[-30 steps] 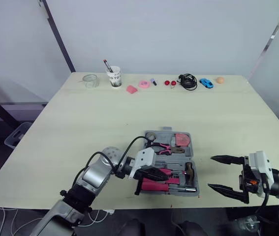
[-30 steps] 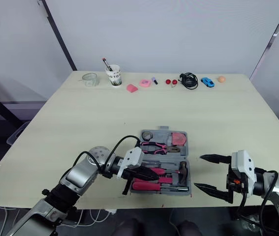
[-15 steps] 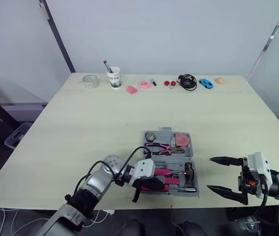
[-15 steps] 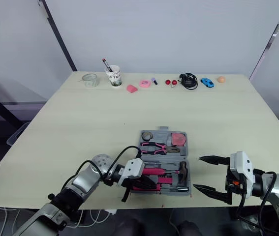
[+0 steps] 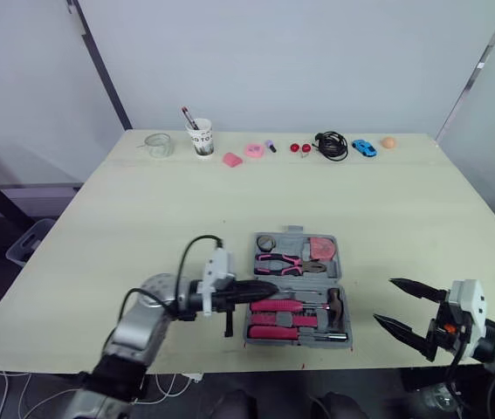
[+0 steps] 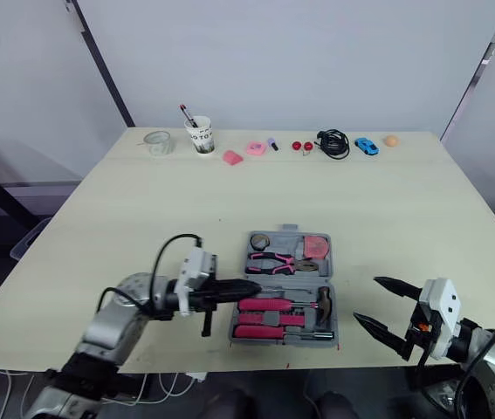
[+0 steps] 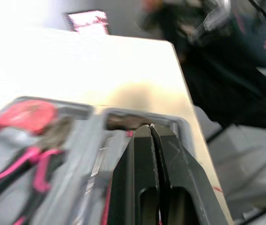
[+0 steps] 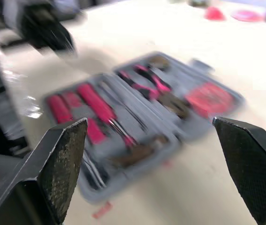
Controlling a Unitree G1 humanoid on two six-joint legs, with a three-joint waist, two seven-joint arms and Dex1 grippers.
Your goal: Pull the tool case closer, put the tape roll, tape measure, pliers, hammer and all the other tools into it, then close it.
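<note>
Tool case (image 5: pixel 298 281) lies open and flat directly ahead of the left gripper (image 5: pixel 264 287), whose tips reach just over its nearest edge, about at the ridge where the two trays meet. A second ago that gripper was hanging over the tray of pink-handled drivers (image 5: pixel 275 319), pointing mostly sideways across it. Now the arm has swung out to the side and the gripper lies level, aimed across the case. In the left wrist view its two fingers (image 7: pixel 140 159) are pressed together with nothing between them. The tips are held above the plastic.

The right gripper (image 5: pixel 387 302) has drawn back a little. It sits on the far side of the case from the left one, apart from the rim, its fingers spread wide and empty.

Inside the case, the pliers (image 5: pixel 284 262) lie just beyond the left gripper's tips toward the far tray, with the tape roll (image 5: pixel 266 242) and the tape measure (image 5: pixel 321 247) further that way. The hammer (image 5: pixel 335 302) lies across the case from the left tips, on the side nearer the right gripper.

My reading is that the last tool has been seated and the left arm has backed out of the tray. Packing looks finished, and closing is what remains, since both halves are still flat on the table (image 5: pixel 142 227). With its fingers clenched and well above the table, the left gripper seems to be drawing away from the case rather than picking anything up.
</note>
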